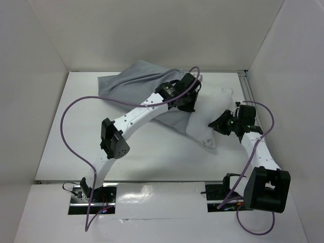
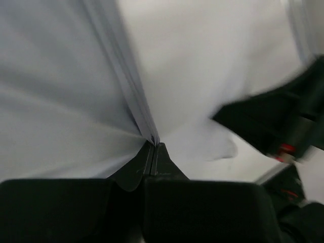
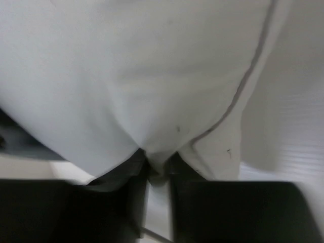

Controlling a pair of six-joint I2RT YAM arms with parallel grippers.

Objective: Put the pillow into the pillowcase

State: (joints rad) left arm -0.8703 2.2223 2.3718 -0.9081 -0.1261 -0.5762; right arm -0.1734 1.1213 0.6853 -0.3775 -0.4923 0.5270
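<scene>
The blue-grey pillowcase [image 1: 136, 83] lies crumpled at the back middle of the table. The white pillow [image 1: 205, 114] lies to its right, one end against or under the sack's edge. My left gripper [image 1: 190, 101] is shut on a thin fold of the pillowcase's edge [image 2: 144, 119], with the pillow [image 2: 202, 61] just beyond it. My right gripper [image 1: 221, 123] is closing on a pinch of the pillow's fabric [image 3: 152, 91] at its right side; the pillow's piped seam [image 3: 243, 91] runs beside the fingers.
White walls enclose the table on the left, back and right. A metal rail [image 1: 246, 88] runs along the right edge. Purple cables [image 1: 76, 106] loop over both arms. The other gripper's black body [image 2: 283, 121] shows in the left wrist view.
</scene>
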